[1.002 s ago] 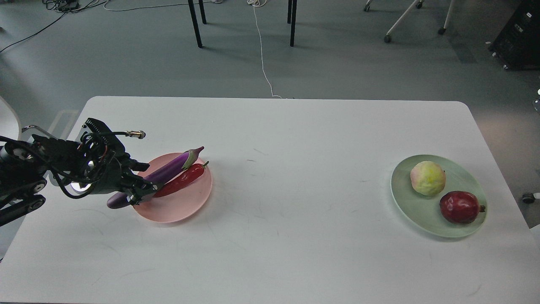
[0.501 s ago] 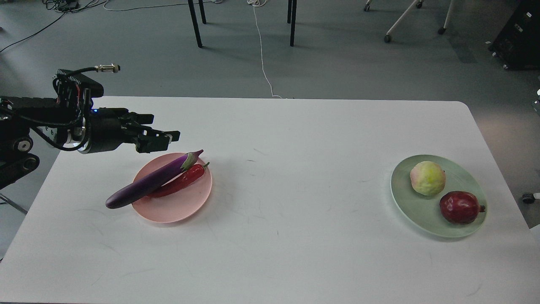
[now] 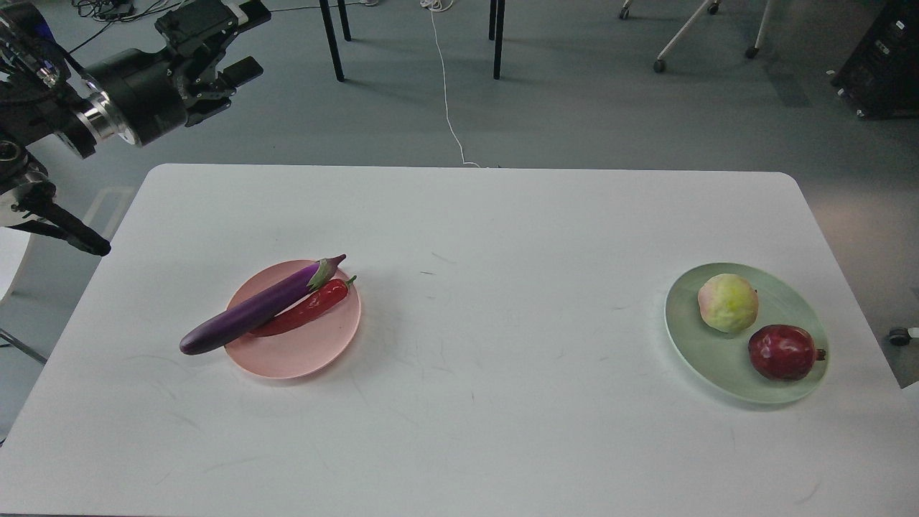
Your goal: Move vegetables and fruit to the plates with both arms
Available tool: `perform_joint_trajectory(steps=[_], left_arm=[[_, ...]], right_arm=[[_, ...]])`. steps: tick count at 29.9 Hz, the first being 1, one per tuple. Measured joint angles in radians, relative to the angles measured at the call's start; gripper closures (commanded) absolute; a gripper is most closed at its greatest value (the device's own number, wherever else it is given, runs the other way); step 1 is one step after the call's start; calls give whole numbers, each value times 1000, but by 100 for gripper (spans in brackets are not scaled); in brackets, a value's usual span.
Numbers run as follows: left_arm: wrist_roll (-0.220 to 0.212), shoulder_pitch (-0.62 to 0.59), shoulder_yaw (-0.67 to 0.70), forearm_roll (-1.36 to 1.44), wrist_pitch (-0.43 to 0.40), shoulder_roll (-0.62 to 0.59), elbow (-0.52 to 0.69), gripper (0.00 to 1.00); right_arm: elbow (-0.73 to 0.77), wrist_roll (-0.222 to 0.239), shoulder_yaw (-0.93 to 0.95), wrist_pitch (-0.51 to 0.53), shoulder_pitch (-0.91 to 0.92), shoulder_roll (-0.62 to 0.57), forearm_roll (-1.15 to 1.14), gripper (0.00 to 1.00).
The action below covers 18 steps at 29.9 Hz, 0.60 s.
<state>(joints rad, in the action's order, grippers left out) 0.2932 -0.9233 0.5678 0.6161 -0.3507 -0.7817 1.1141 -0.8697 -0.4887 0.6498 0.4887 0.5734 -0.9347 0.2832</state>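
Observation:
The purple eggplant (image 3: 253, 309) lies across the pale pink plate (image 3: 301, 352), its blunt end overhanging the plate's left rim. The red chili pepper (image 3: 305, 310) lies beside it on the same plate. The yellow-green fruit (image 3: 728, 302) and the dark red pomegranate (image 3: 784, 352) sit on the pale green plate (image 3: 700, 345) at the right. My left gripper (image 3: 248, 39) is open and empty, raised high at the upper left, far above and behind the pink plate. My right arm is out of view.
The white table (image 3: 474, 402) spans the view. Beyond its far edge are the grey floor, black table legs (image 3: 332, 39), a white cable (image 3: 446, 93) and chair casters at the top right.
My left gripper let go of the eggplant's blunt end, opened, then rose up and back to the upper left. The eggplant stays on the pink plate.

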Motion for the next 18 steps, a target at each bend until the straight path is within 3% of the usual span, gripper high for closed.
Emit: perform_joint_trajectory(steps=[6,12,16,18], left_arm=[[6,9,27,-345,40,84,-75,2],[10,7,73,-551,2,216,-248,2],[11,6,85,-583,-9,237,-279,2],[12,13,117,-646,-38,312,-360,2]], right_arm=[[0,0,0,0,19,50,1,3],[30,0,-7,0,55,96,-1,4],[40,0,-8,0,63,104,-1,4],[66,0,14,0,107,177,67,3]])
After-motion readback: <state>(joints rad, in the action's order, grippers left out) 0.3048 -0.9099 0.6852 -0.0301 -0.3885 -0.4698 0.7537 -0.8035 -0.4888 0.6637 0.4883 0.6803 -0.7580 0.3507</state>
